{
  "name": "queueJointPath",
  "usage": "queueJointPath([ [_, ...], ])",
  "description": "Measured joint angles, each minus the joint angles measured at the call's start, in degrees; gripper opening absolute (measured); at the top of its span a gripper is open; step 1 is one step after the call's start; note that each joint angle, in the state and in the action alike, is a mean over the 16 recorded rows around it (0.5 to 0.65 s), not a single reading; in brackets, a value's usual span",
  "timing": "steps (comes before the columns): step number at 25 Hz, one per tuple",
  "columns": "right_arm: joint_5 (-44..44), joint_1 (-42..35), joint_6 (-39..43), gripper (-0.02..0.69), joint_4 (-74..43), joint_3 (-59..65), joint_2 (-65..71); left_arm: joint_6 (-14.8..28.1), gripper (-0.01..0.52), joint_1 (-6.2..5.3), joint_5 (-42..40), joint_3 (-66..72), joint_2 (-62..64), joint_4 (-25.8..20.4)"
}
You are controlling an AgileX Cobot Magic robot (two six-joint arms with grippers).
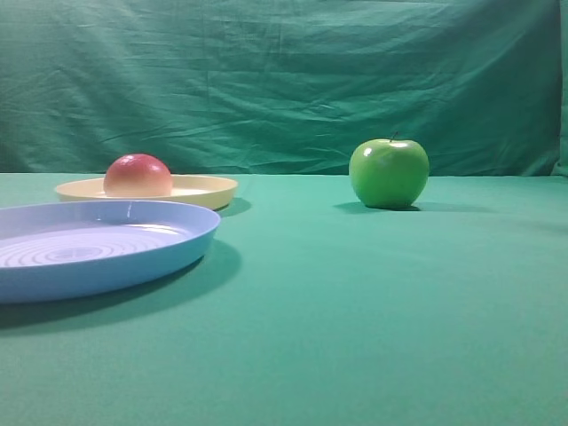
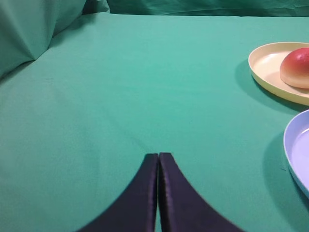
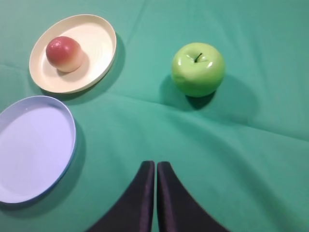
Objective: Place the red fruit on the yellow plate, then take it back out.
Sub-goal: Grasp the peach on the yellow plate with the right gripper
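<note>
The red fruit [image 1: 138,176] [image 2: 296,68] [image 3: 63,53] rests on the yellow plate [image 1: 209,189] [image 2: 265,67] [image 3: 96,46], toward the plate's left side in the right wrist view. Neither gripper shows in the exterior high view. My left gripper [image 2: 158,155] is shut with nothing in it, over bare green cloth well to the left of the plate. My right gripper [image 3: 156,164] is also shut and empty, hanging above the cloth with the plate far ahead to its left.
A shiny green apple [image 1: 389,173] [image 3: 198,69] with a stem stands on the cloth to the right of the plates. A larger light-blue plate [image 1: 177,232] [image 2: 294,150] [image 3: 36,147] lies nearer than the yellow one. A green backdrop [image 1: 284,80] hangs behind the table.
</note>
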Motion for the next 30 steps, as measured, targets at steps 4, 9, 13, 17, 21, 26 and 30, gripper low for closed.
queueJointPath([
  [4, 2.08, 0.48, -3.47, 0.000, 1.86, -6.23, 7.40, 0.00, 0.000, 0.00, 0.00, 0.00, 0.00, 0.00],
  [9, 5.62, 3.01, -6.75, 0.000, 0.22, -16.57, 17.51, 0.00, 0.000, 0.00, 0.00, 0.00, 0.00, 0.00],
  [13, 8.16, 6.29, -6.77, 0.000, -2.83, -26.49, 26.36, 0.00, 0.000, 0.00, 0.00, 0.00, 0.00, 0.00],
  [17, 10.12, 10.09, -5.46, 0.000, -6.12, -36.52, 35.23, 0.00, 0.000, 0.00, 0.00, 0.00, 0.00, 0.00],
  [21, 11.37, 13.97, -4.09, 0.000, -8.83, -45.57, 43.36, 0.00, 0.000, 0.00, 0.00, 0.00, 0.00, 0.00],
  [26, 11.65, 17.94, -3.44, 0.000, -9.84, -54.77, 52.08, 0.00, 0.000, 0.00, 0.00, 0.00, 0.00, 0.00],
  [30, 10.17, 20.70, -3.72, 0.003, -9.90, -59.90, 57.65, 0.03, 0.000, 0.00, 0.00, 0.00, 0.00, 0.00],
])
